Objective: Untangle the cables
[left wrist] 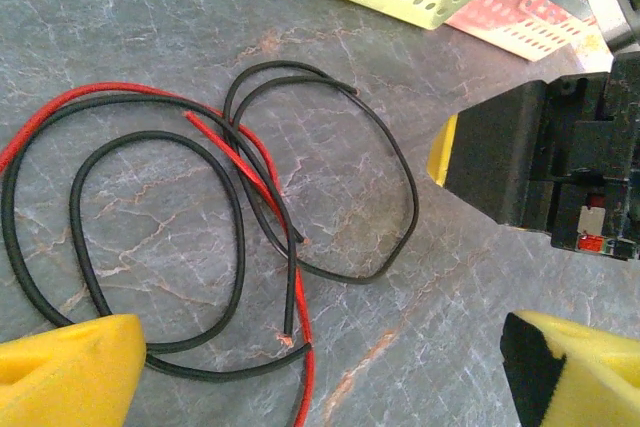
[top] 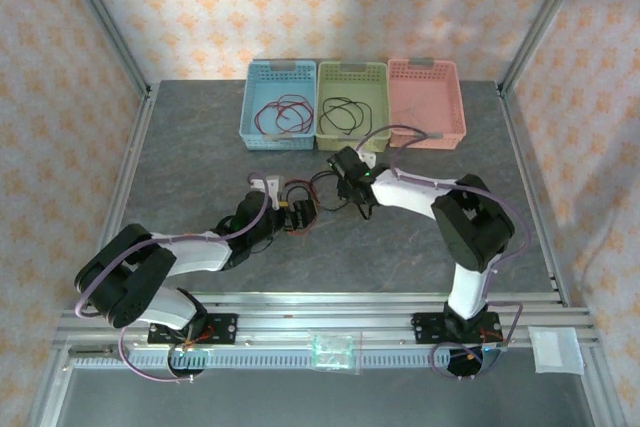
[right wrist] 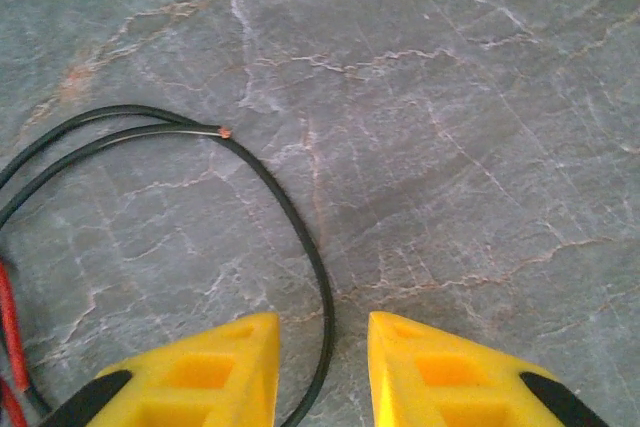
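Observation:
A tangle of black and red cables (left wrist: 250,207) lies in loose loops on the grey table (top: 190,167), between my two grippers (top: 322,187). My left gripper (left wrist: 320,372) is wide open just above the table, and the tangle's near end lies between its yellow fingertips (left wrist: 70,367). My right gripper (right wrist: 322,332) stands open over the far loop. A black cable (right wrist: 300,237) runs through the gap between its pads (right wrist: 215,372) without being pinched. In the top view the left gripper (top: 298,215) and right gripper (top: 352,187) face each other.
Three baskets stand along the back: a blue one (top: 252,97) holding red cables (top: 282,115), a green one (top: 380,97) holding a black cable (top: 342,115), and a pink one (top: 455,97). The right gripper's black body (left wrist: 540,162) hangs close in the left wrist view.

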{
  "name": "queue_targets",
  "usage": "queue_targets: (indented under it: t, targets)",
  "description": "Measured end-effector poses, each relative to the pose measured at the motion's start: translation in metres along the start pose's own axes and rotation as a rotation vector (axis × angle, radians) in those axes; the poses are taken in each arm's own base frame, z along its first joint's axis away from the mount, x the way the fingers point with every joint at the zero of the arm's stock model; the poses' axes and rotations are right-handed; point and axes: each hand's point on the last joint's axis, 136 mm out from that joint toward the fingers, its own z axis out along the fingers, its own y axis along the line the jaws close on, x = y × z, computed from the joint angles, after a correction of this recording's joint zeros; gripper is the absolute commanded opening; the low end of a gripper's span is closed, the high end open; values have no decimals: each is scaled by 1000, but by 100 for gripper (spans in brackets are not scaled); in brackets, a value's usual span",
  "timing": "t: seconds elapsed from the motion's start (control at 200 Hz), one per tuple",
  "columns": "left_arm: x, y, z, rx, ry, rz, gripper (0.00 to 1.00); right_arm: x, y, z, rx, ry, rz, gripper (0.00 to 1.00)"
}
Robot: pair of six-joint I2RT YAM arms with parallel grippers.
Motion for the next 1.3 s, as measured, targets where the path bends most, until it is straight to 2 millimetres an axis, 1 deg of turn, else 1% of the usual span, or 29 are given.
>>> queue_targets:
  t: [0.205, 0.491, 0.606, 0.741, 0.921, 1.016, 1.302]
  targets:
    - [-6, -7, 2, 15, -13, 10, 94, 0, -2, 2, 28, 10, 26, 32]
    - [-9, -9, 2, 23, -25, 47, 95, 7, 5, 13, 65, 42, 28, 35]
    - [-9, -9, 2, 23, -26, 64, 95, 10, 5, 14, 87, 49, 24, 34]
    - [-11, -11, 2, 32, -37, 67, 95, 14, 4, 20, 105, 60, 25, 33]
    - [-13, -13, 2, 37, -45, 68, 98, 13, 5, 21, 110, 63, 27, 32]
    - [-14, -13, 2, 37, -46, 74, 99, 13, 4, 21, 115, 65, 26, 29]
    - [-14, -12, 2, 31, -50, 94, 99, 13, 9, 21, 101, 61, 33, 11]
